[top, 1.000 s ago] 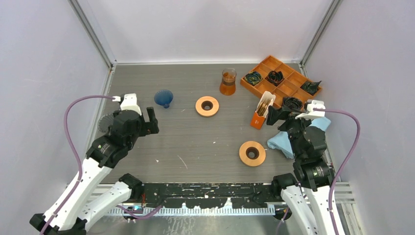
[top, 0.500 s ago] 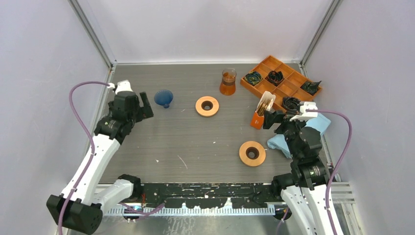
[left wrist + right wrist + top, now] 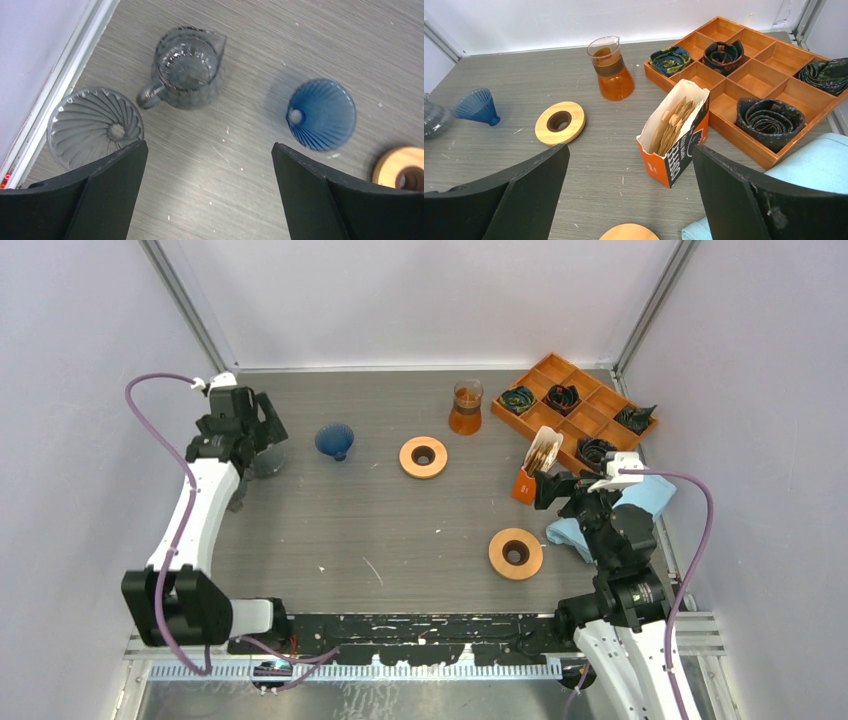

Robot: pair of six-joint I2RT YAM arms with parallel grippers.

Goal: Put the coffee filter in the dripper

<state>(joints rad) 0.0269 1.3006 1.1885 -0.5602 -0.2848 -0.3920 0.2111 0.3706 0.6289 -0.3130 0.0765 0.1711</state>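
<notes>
An orange-and-black box of brown paper coffee filters stands open beside the wooden tray; it also shows in the top view. A blue ribbed dripper lies on the table at the far left. A clear grey dripper lies by the left wall. My left gripper is open and empty, above the table between the two drippers. My right gripper is open and empty, just short of the filter box.
A grey glass pitcher stands by the grey dripper. A carafe of orange liquid, two wooden rings, an orange compartment tray with dark rolled cloths and a light blue cloth lie around the right side.
My left arm has swung away and to the left, bringing its open gripper over the pitcher and drippers. My right gripper has shifted slightly left toward the filter box.
</notes>
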